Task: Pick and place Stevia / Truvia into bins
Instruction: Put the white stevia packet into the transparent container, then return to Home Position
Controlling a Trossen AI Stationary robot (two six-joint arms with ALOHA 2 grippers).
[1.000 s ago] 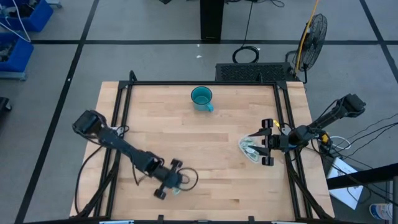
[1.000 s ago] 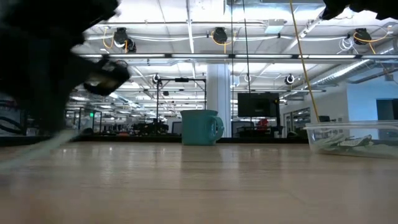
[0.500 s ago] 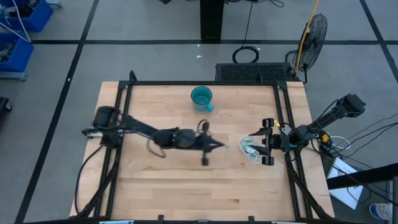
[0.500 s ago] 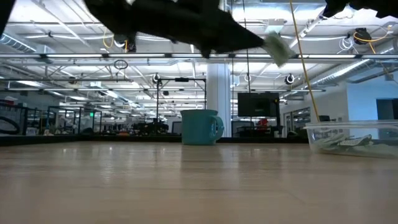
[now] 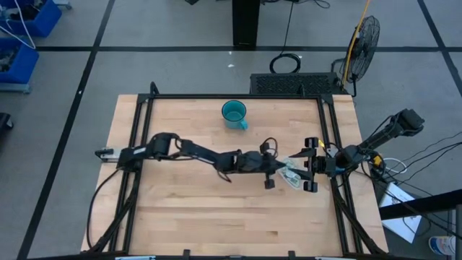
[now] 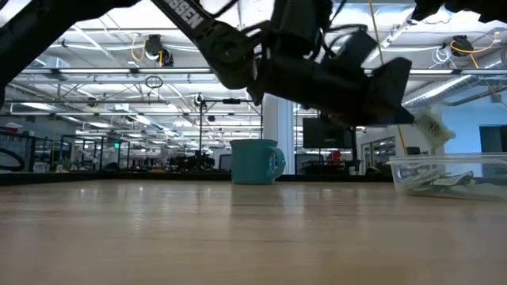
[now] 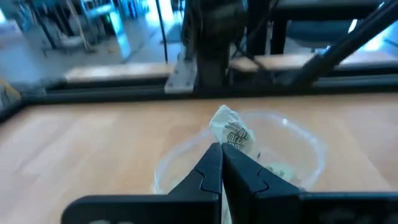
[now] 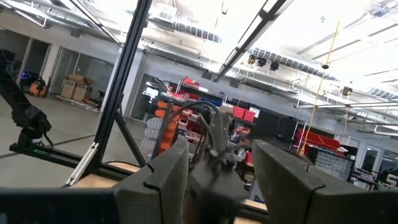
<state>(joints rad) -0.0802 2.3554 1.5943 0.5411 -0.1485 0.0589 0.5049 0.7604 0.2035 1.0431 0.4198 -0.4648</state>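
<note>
My left tool is pinched shut on one small pale green and white paper sachet, which sticks out past the fingertips, crumpled and tilted rather than flat. Just beyond and below the tips sits the shallow clear plastic tub with rounded corners, resting on the wooden counter near its right side; in the low view the sachet hangs a little above the tub's rim, so I judge the drop to be almost straight down, with perhaps a slight reach further forward to clear the near wall. A few sachets already lie inside the tub. My right tool waits high above the tub's far side, fingers spread and holding nothing. The teal mug stands well apart, toward the back.
</note>
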